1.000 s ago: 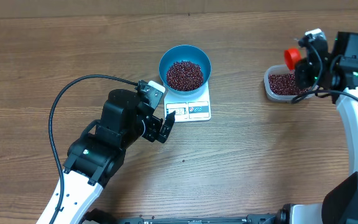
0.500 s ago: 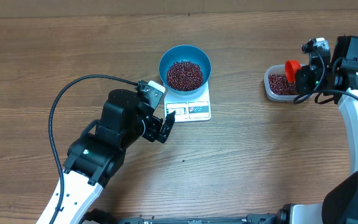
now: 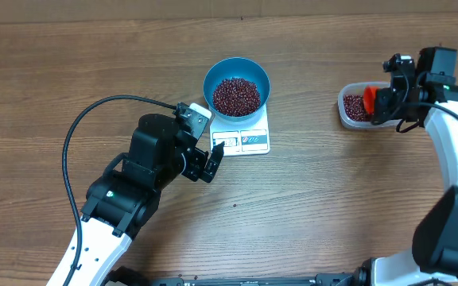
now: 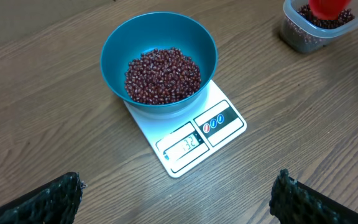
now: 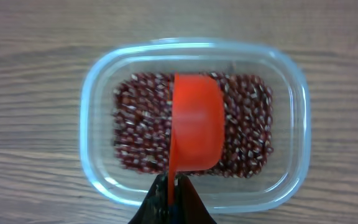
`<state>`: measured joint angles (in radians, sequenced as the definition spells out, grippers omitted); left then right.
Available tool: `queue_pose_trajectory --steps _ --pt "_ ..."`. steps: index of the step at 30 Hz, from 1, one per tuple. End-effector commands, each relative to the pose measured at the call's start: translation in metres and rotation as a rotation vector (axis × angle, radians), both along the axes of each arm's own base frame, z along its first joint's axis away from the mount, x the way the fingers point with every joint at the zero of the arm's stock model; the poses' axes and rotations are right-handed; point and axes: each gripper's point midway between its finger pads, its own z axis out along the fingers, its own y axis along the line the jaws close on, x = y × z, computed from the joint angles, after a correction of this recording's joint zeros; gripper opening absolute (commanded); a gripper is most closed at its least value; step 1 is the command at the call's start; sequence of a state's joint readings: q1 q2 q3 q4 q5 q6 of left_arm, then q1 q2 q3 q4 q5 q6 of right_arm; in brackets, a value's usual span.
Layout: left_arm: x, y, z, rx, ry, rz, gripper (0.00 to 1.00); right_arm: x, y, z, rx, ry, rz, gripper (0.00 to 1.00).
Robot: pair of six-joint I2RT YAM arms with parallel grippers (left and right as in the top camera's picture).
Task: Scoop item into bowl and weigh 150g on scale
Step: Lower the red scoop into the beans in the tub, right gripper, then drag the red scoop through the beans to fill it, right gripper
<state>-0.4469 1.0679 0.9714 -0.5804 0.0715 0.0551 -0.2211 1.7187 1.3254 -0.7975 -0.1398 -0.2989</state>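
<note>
The right pincer (image 5: 171,200) was clamped shut on the handle of the orange-red scoop (image 5: 196,124), whose cup hung just ahead of it over the beans (image 5: 135,134) in the clear tub (image 5: 95,87). The left pincer (image 3: 209,163) stood wide open and empty. Just ahead of it sat the white scale (image 4: 222,118), carrying the blue bowl (image 4: 117,43) with more beans.

Left arm (image 3: 145,163) bent forward, left fingers (image 4: 42,205) spread wide, right arm (image 3: 452,151) stretched forward, right fingers (image 5: 197,214) clamped shut

Maroon beans (image 4: 163,74), blue bowl (image 4: 120,43), white scale (image 4: 197,134), orange-red scoop (image 5: 196,127).
</note>
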Motion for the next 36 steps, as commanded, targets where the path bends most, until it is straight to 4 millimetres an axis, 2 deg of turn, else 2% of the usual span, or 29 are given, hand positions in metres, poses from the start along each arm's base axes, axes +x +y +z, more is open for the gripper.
queue_pose_trajectory --steps 1,10,17,26,36 --pt "0.003 -0.002 0.007 -0.017 -0.008 0.003 0.99 0.0 -0.012 -0.009 -0.045 0.028 -0.048 0.04" --pt "0.003 -0.002 0.007 -0.017 -0.008 0.003 0.99 0.001 -0.013 -0.012 -0.047 0.034 -0.05 0.04" --pt "0.003 -0.002 0.007 -0.017 -0.008 0.003 0.99 0.0 -0.012 -0.029 -0.036 0.074 -0.048 0.04" --pt "0.003 -0.002 0.007 -0.017 -0.008 0.003 0.99 -0.002 -0.002 -0.03 0.016 0.083 -0.025 0.04" --pt "0.003 -0.002 0.007 -0.017 -0.008 0.003 0.99 -0.008 0.02 -0.029 0.124 0.096 0.036 0.04"
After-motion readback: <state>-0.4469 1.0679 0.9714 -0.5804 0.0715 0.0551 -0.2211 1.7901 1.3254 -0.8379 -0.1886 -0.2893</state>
